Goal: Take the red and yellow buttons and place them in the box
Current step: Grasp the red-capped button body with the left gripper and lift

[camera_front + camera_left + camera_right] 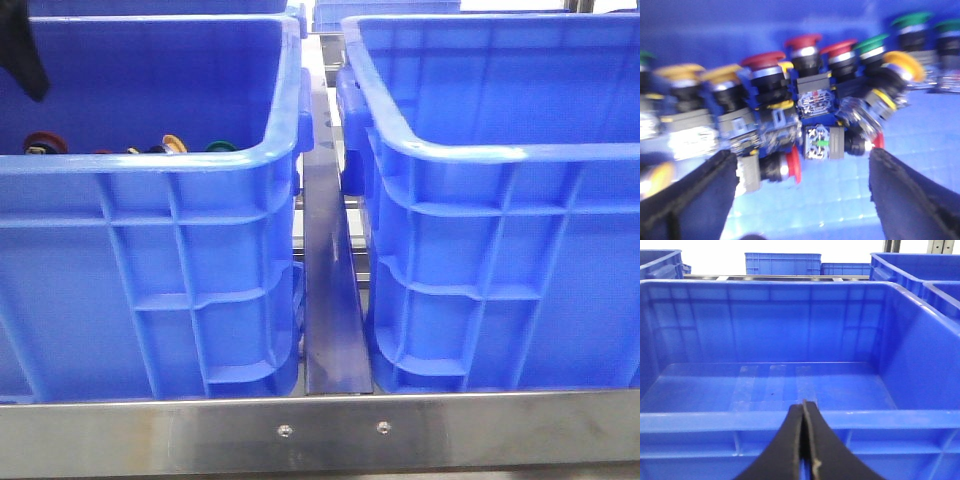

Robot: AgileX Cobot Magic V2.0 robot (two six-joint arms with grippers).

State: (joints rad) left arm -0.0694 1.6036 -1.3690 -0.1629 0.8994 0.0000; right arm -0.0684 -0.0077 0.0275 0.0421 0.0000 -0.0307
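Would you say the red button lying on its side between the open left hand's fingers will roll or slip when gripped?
The red button probably rolls: its domed cap is round. The smooth collar may slip; the blocky body looks easier for the left hand.

Matte black, tapered fingers (690,200) on the left pincer (802,195); same black on the right pincer (803,440).

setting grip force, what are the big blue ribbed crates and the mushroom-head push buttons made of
Big blue ribbed crates: look like moulded plastic, semi-gloss, with moulded ribs and soft highlights on the rolled rims. Mushroom-head push buttons: the red, yellow and green caps look like smooth plastic, collars appear silvery metal, bodies black plastic; blur leaves this uncertain.
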